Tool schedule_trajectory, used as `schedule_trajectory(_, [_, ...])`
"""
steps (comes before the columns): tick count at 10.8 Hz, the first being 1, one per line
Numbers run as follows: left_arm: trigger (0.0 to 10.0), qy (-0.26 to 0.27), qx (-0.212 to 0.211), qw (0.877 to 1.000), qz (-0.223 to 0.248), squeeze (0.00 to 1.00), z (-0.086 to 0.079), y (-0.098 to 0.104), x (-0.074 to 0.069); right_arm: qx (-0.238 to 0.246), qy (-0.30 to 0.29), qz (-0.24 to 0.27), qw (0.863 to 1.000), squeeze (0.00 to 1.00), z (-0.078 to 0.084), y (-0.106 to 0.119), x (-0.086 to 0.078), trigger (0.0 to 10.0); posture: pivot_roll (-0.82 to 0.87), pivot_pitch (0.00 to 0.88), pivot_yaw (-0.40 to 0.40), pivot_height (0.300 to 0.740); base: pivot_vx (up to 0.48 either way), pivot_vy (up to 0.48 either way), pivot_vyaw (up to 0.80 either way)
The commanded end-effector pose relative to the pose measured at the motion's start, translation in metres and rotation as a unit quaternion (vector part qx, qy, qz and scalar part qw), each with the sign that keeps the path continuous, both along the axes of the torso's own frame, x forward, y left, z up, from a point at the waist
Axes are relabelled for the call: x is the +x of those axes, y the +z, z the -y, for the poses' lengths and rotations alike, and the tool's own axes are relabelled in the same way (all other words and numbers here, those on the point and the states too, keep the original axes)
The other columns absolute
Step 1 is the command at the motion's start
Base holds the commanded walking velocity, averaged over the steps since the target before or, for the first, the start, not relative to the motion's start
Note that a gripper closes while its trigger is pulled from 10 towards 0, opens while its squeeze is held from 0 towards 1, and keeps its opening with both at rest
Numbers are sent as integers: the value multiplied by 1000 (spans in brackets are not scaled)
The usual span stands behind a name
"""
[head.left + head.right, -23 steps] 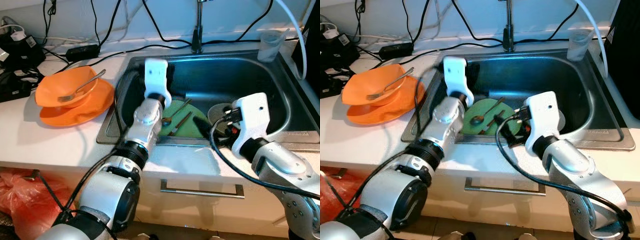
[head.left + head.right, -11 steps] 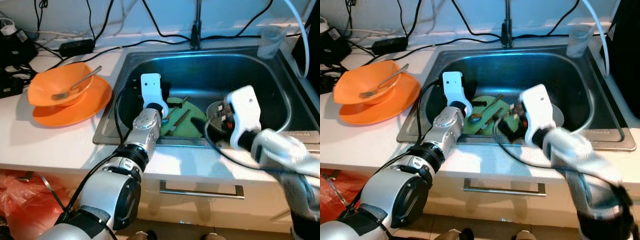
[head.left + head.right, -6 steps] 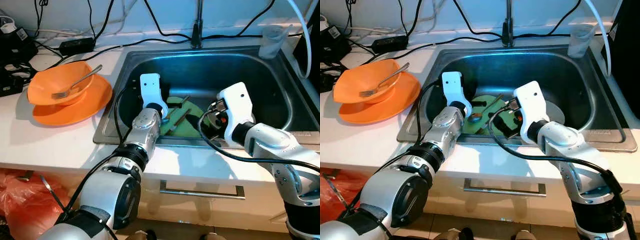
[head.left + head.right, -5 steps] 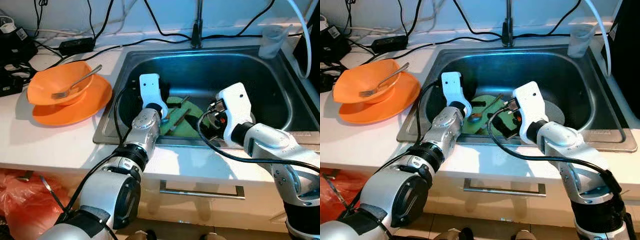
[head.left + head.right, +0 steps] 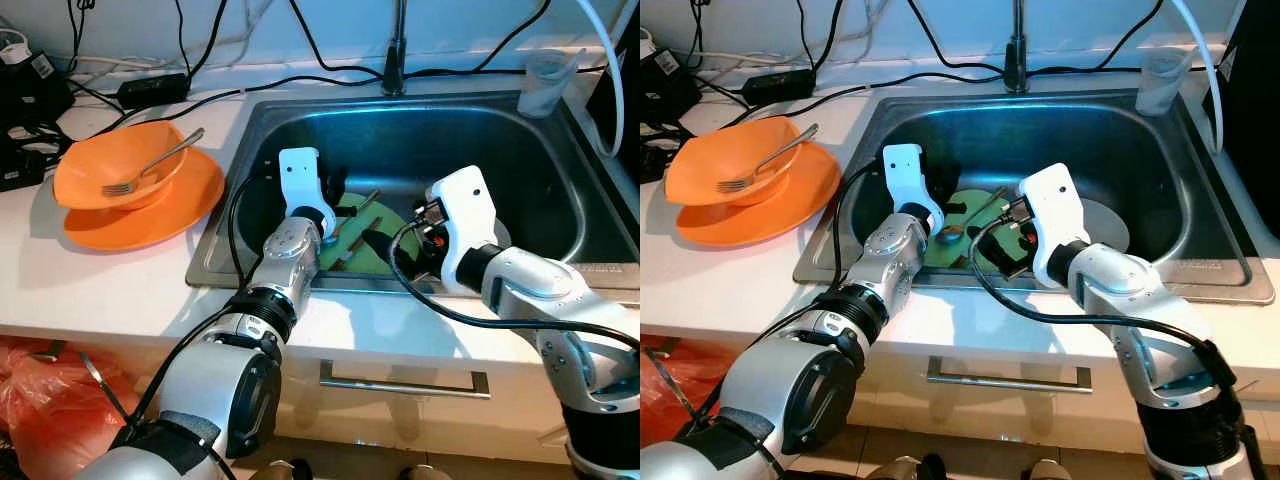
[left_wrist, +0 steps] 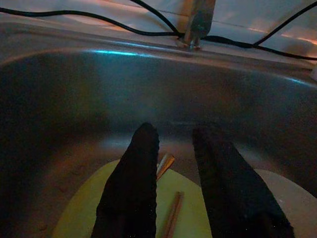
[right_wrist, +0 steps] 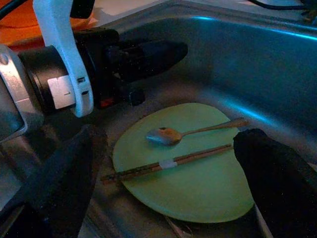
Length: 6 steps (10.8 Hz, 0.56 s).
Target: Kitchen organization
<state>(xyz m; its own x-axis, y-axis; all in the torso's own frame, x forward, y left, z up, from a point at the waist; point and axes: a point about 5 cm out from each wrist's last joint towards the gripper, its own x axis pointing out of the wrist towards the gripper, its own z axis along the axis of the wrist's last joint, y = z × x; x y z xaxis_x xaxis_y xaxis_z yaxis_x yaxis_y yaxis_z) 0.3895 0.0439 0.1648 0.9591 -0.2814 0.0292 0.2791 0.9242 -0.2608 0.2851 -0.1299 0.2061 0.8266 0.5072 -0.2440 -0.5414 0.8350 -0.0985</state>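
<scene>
A green plate lies on the floor of the steel sink, with a spoon and a pair of brown chopsticks on it. My left gripper hangs low over the plate's left edge, its fingers a little apart and nothing between them. It also appears as black fingers in the right wrist view. My right gripper hovers over the plate from the near side, spread wide, with the spoon and chopsticks lying between its fingers below. It touches neither.
An orange bowl holding a fork sits on an orange plate on the counter to the left. A grey round dish lies right of the green plate. A plastic cup, the faucet and cables line the back.
My left gripper came down into the sink about two seconds ago and has stayed put since. My right gripper has swung left over the green plate.
</scene>
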Motion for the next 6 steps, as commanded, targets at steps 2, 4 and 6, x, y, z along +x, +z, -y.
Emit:
schedule_trajectory(2, [10000,2,3,1000,6,1000,-2,3,1,5,15,-7,1000,0,-10,-6,-2,10000,-201,113,135,740,0,0,0])
schedule_trajectory(4, [10000,5,5,1000,9,1000,-3,5,2,7,10,-3,1000,0,-10,-6,0,10000,-199,112,136,740,0,0,0])
schedule_trajectory(6, [10000,7,6,1000,9,1000,-4,5,2,7,9,-4,1000,0,-10,-7,1,10000,-196,110,135,740,0,0,0])
